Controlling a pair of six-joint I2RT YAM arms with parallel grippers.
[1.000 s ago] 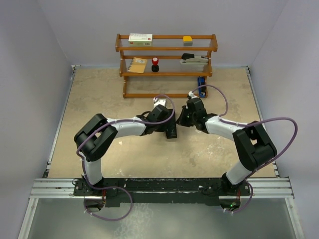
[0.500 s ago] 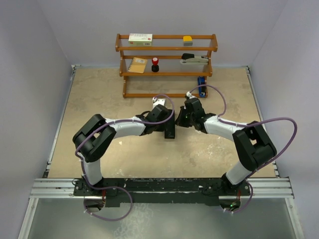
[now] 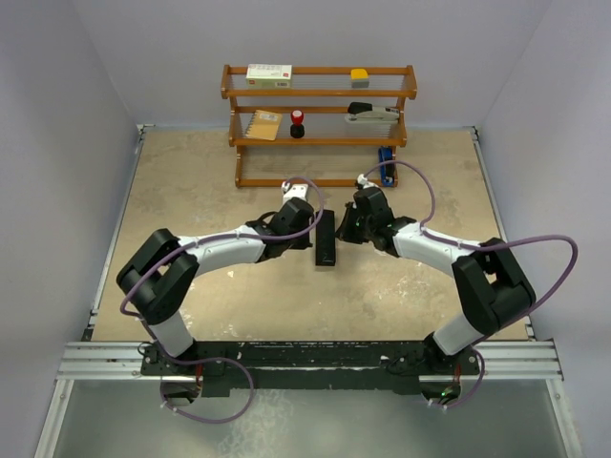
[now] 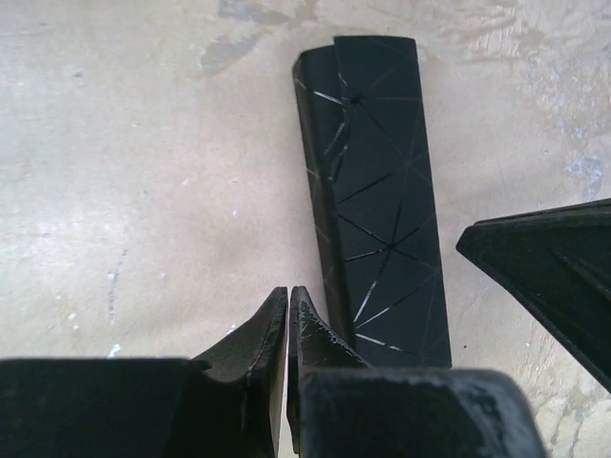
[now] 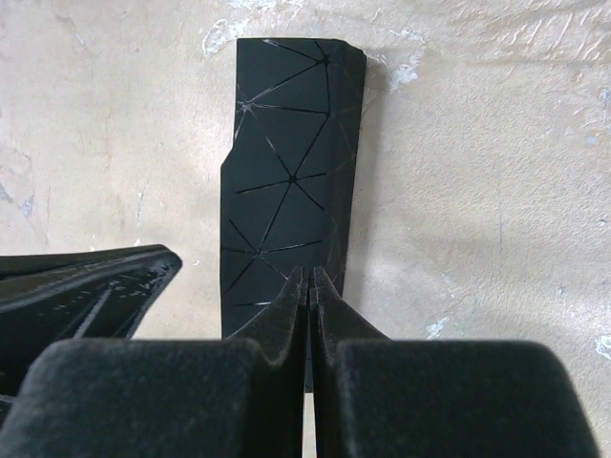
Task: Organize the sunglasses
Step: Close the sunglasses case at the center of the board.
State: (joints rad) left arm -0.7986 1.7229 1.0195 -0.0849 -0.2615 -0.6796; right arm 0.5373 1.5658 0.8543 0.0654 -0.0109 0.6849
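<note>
One black case [image 3: 326, 239] is on the table [image 3: 191, 191]. There is one wooden shelf [image 3: 320, 93], and on or at it six small things: one white box [image 3: 268, 73], one yellow block [image 3: 359, 73], one tan booklet [image 3: 263, 124], one red-and-black piece [image 3: 297, 122], one black-and-white tool [image 3: 370, 113] and one blue item [image 3: 386, 156]. Two arms, the left arm [image 3: 229, 246] and the right arm [image 3: 430, 246], carry one claw each: the left claw [image 4: 287, 315] and the right claw [image 5: 307, 286].

Lilac walls [image 3: 57, 143] enclose a beige table [image 3: 191, 200] with wooden shelf [image 3: 325, 141].

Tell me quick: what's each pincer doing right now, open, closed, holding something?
Left pincer: closed, holding nothing, beside the black case.
Right pincer: closed, holding nothing, tips at the case's right side.
</note>
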